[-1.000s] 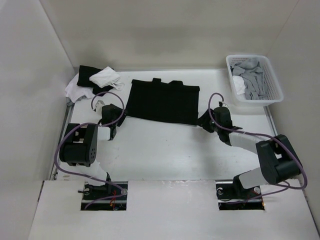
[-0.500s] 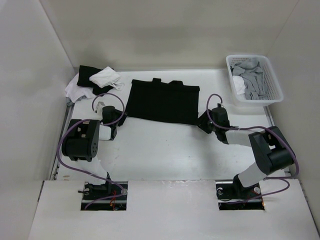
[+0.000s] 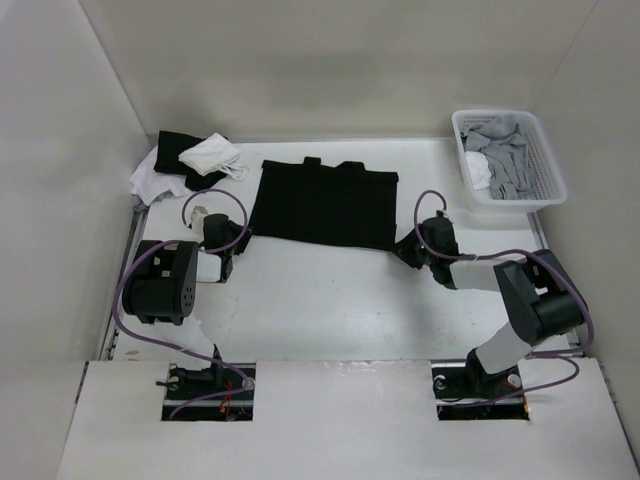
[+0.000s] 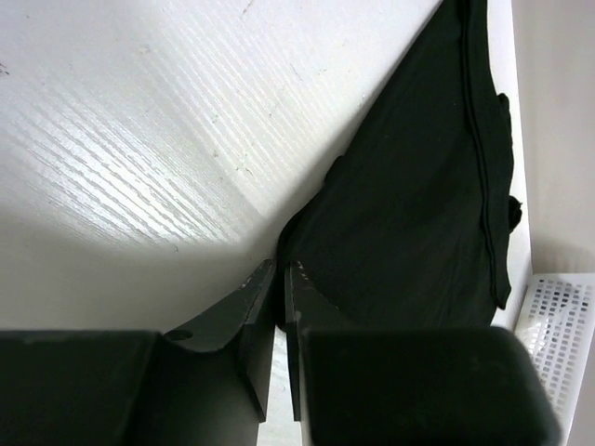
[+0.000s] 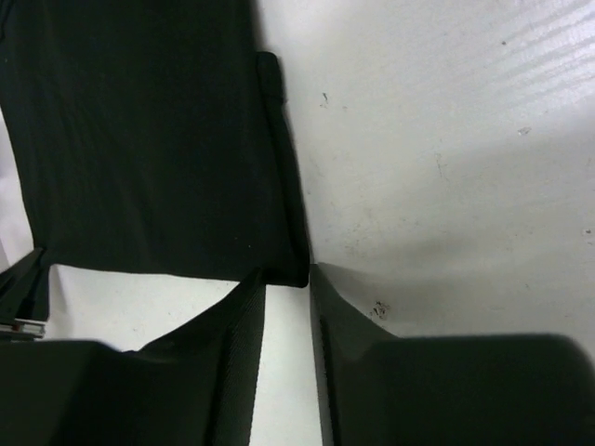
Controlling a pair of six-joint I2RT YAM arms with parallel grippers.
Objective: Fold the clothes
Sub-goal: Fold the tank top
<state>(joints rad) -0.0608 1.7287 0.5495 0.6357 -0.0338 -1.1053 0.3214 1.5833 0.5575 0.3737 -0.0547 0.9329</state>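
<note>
**At the lower hem: both corners being taken for a first fold**

Across the middle of the overhead frame the clothes point(image 3: 325, 205) are lying spread flat on the table point(image 3: 330, 300), tabs along the upper edge and the plain hem facing the arms. The left gripper point(image 4: 279, 274) is sitting at the lower left corner, its jaws nearly together and pinching the bunched cloth there. The right gripper point(image 5: 288, 279) is sitting at the lower right corner with jaws apart, the corner tip lying just inside their mouth and not yet pinched. Gripping both hem corners at once is probably meant to keep the edge taut while it is carried up over the tabs. The basket point(image 3: 512, 203) at upper right and the heap point(image 3: 190, 160) at upper left are lying well apart.
</note>
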